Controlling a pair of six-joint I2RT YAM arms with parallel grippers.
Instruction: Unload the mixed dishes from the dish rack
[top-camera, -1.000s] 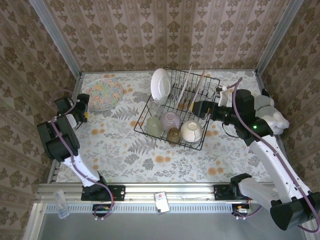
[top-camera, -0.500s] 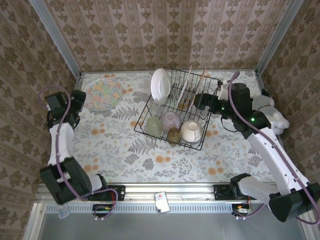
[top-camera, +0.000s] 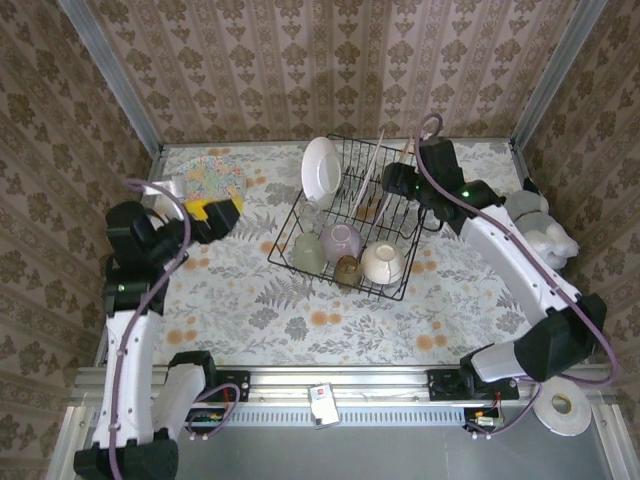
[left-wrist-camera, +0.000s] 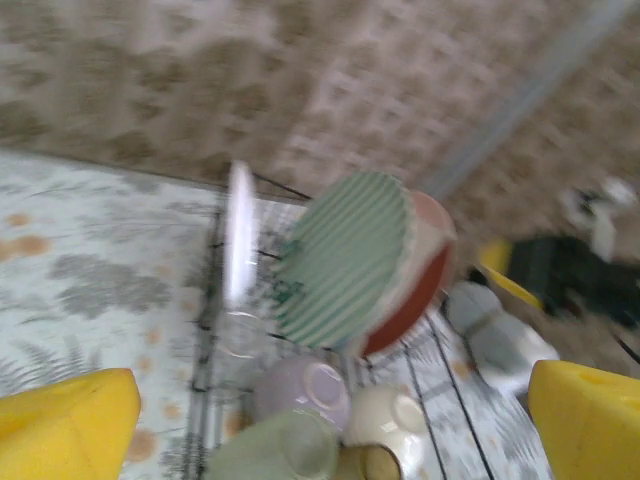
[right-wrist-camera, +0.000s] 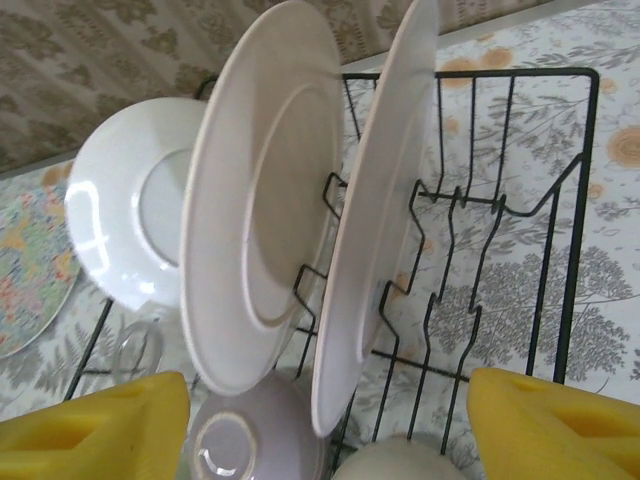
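The black wire dish rack (top-camera: 284, 232) sits mid-table with the mixed dishes in it. A white plate (top-camera: 320, 170) and two thin plates (top-camera: 372, 175) stand in its slots. Its near end holds a lilac bowl (top-camera: 342, 240), a cream bowl (top-camera: 383, 262), a pale tumbler (top-camera: 308, 252) and an amber cup (top-camera: 348, 270). My right gripper (top-camera: 392, 185) hovers over the upright plates. In the right wrist view that gripper (right-wrist-camera: 325, 430) is open, its yellow fingertips (right-wrist-camera: 95, 430) wide on either side of two white-backed plates (right-wrist-camera: 265, 200) and touching neither. My left gripper (top-camera: 215, 212) is open left of the rack, facing it.
A floral plate (top-camera: 207, 180) lies flat on the table at the back left. A lumpy white-grey soft toy (top-camera: 540, 225) lies beside the right arm. A white tape roll (top-camera: 560, 410) rests off the table's near right corner. Patterned walls close in three sides.
The left arm has swung in from the table's left edge and now faces the rack. The right gripper has moved back over the upright plates and its jaws have narrowed.
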